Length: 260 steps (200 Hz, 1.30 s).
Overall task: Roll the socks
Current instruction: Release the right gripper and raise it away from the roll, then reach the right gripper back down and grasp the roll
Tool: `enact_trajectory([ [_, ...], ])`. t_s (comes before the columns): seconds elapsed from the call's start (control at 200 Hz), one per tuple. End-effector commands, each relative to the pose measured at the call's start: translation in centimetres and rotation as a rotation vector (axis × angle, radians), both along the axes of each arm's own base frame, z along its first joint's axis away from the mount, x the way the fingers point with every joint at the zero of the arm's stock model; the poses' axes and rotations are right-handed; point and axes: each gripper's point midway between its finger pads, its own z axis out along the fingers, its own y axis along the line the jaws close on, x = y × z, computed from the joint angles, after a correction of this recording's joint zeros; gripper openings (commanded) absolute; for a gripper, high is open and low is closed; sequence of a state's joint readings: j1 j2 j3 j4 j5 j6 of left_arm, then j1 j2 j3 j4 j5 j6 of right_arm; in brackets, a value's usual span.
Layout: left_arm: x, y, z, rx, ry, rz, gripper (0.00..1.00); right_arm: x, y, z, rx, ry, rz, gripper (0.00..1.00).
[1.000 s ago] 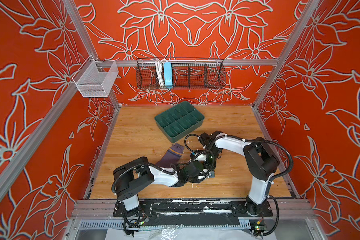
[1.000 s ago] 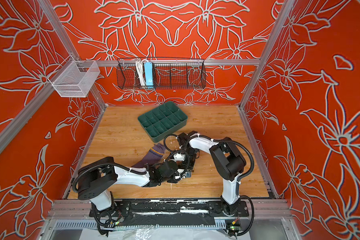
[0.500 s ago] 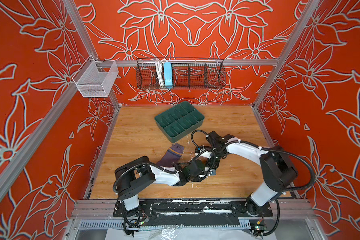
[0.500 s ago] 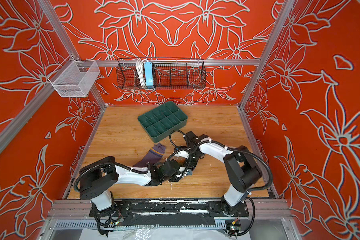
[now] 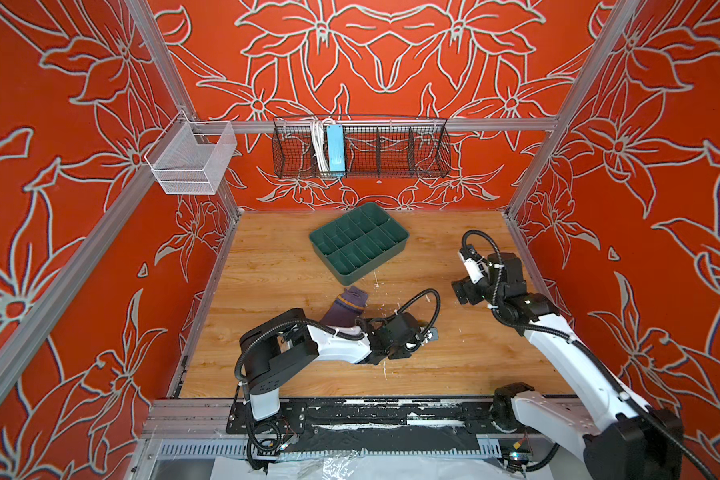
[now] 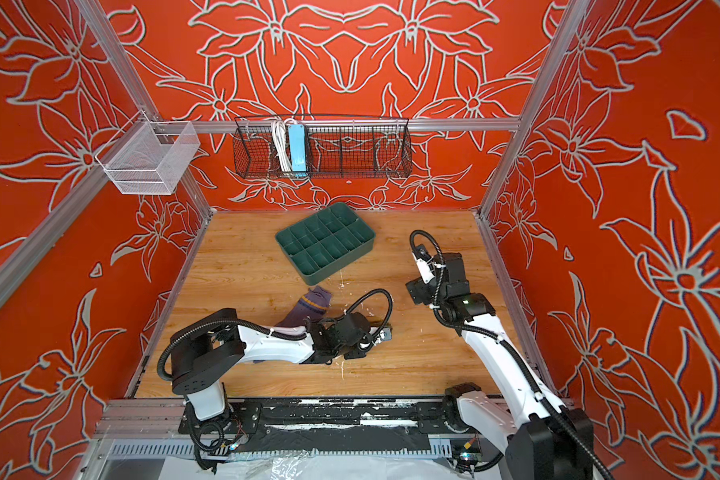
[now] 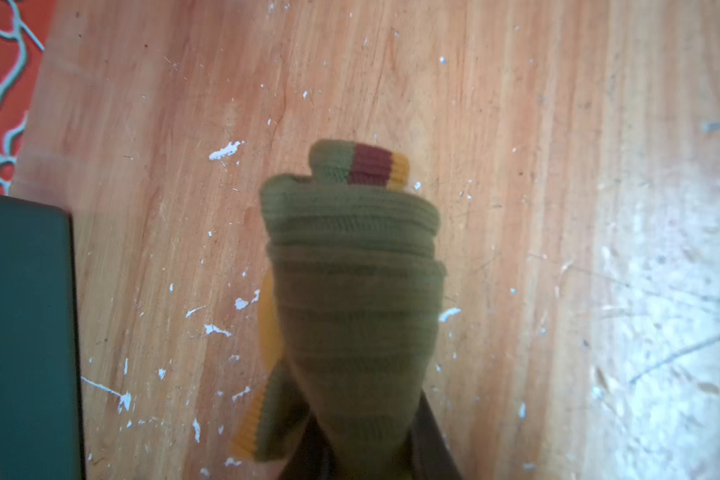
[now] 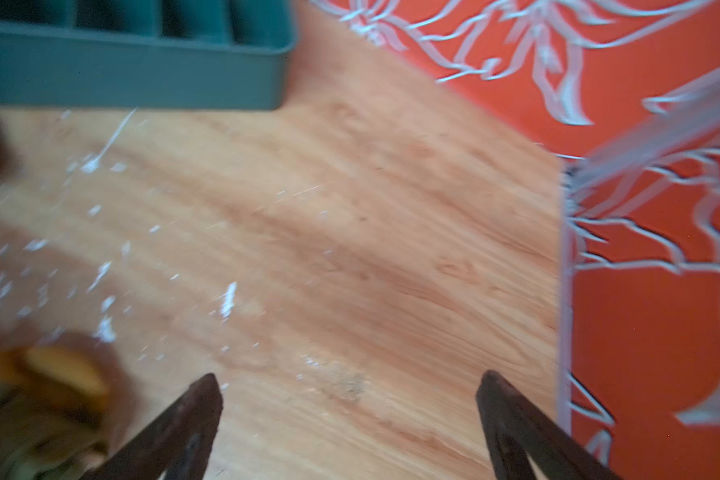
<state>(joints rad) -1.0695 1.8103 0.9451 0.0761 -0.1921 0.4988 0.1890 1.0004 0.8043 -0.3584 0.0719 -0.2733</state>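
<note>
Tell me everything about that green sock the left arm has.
The olive green knitted sock is wound into a tight, layered roll. A maroon and yellow striped tip pokes from its far end, and orange-yellow patches show along one side. The left tool pinches its near end between dark fingers, over the scratched wooden table.

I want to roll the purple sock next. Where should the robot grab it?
Probably the purple sock's striped end, from above on the green tray side: it lies flat and free, while the rest runs under the left arm.
</note>
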Motion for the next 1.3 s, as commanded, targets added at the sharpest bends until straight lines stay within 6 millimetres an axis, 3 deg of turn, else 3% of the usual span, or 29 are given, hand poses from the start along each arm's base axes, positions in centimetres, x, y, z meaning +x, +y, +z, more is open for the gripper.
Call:
enact_trajectory([
  [0.0, -3.7, 5.1, -6.1, 0.249, 0.277, -0.015, 0.06, -0.3, -4.1, 4.3, 0.044, -0.141, -0.248, 0.98],
  [0.07, -4.5, 4.8, -5.7, 0.231, 0.408, -0.036, 0.06, -1.5, -5.1, 7.1, 0.065, -0.23, -0.29, 0.98],
  [0.165, -5.0, 4.7, -5.1, 0.212, 0.59, -0.02, 0.05, -3.5, -4.4, 9.8, 0.099, -0.317, -0.228, 0.95],
  [0.305, -6.0, 4.1, -4.3, 0.159, 0.883, -0.027, 0.06, -7.1, 0.7, 9.8, 0.067, -0.321, 0.153, 0.88],
  [0.445, -5.6, 4.4, -5.2, 0.182, 1.079, 0.033, 0.07, -12.1, 5.9, 5.7, -0.005, -0.21, 0.563, 0.88],
  [0.525, -4.9, 4.6, -6.1, 0.202, 1.123, 0.077, 0.07, -13.9, 7.1, 2.4, -0.056, -0.119, 0.689, 0.9],
  [0.651, -3.8, 5.1, -7.0, 0.212, 1.147, 0.136, 0.07, -15.2, 8.4, -3.2, -0.176, 0.062, 0.813, 0.89],
  [0.791, -3.0, 5.5, -7.4, 0.216, 1.134, 0.171, 0.07, -14.7, 11.0, -6.6, -0.33, 0.147, 0.915, 0.89],
  [0.991, -2.8, 5.7, -7.4, 0.226, 1.132, 0.168, 0.07, -10.4, 16.0, -8.6, -0.495, 0.037, 0.979, 0.9],
  [1.101, -3.0, 5.9, -7.6, 0.235, 1.141, 0.161, 0.07, -8.1, 16.8, -10.0, -0.574, 0.005, 0.964, 0.9],
  [1.296, -3.5, 5.8, -7.6, 0.237, 1.172, 0.139, 0.07, -6.4, 16.9, -12.9, -0.671, 0.001, 0.948, 0.89],
])
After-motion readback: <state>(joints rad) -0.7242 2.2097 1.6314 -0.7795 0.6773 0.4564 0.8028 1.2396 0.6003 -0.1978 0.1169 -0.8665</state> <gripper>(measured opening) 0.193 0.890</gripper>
